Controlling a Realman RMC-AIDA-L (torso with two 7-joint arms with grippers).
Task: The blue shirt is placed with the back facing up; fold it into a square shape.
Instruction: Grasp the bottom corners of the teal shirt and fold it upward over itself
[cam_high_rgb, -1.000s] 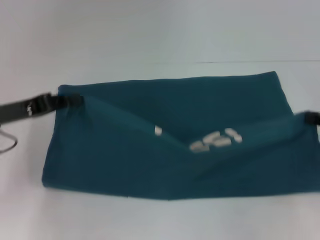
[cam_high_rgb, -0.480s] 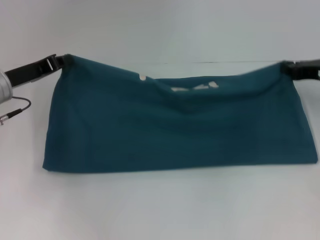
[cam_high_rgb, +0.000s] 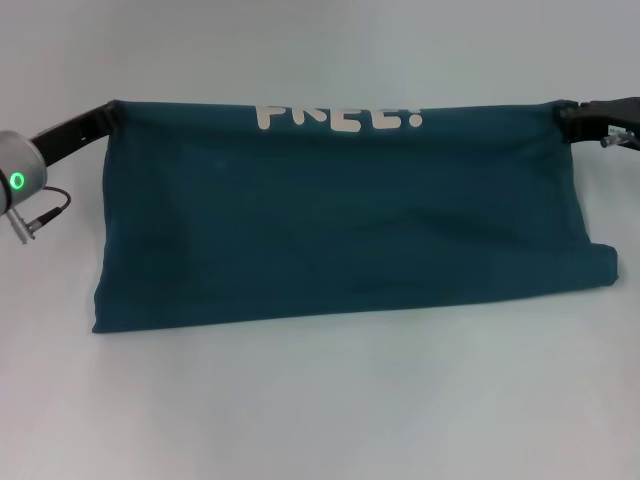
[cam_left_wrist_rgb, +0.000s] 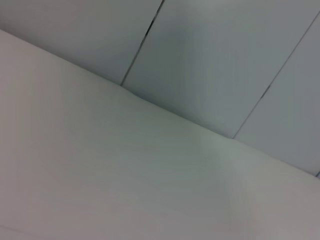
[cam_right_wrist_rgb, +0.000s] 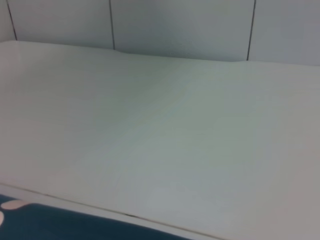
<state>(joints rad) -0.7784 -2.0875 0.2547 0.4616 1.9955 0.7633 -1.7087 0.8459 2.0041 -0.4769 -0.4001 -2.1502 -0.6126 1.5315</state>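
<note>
You are in the middle of a fold: both arms hold the shirt (cam_high_rgb: 340, 215) up by its top corners, stretched taut between them, so it hangs like a curtain with its lower edge resting on the desk (cam_high_rgb: 320, 410). The left gripper (cam_high_rgb: 112, 110) pinches the top corner on your left, the right gripper (cam_high_rgb: 565, 115) the one on your right; both sets of fingers are clamped on cloth, though the tips are partly hidden by it.

Next, I judge, you lower the raised edge to the desk about where it is, so the layers line up before you let go.

The shirt is dark teal-blue, already doubled into a wide band. White lettering (cam_high_rgb: 338, 116) runs along the top edge, its upper part cut off by the fold. The lower right corner juts out a little; the fabric is otherwise smooth. The wrist views show mainly bare desk.
</note>
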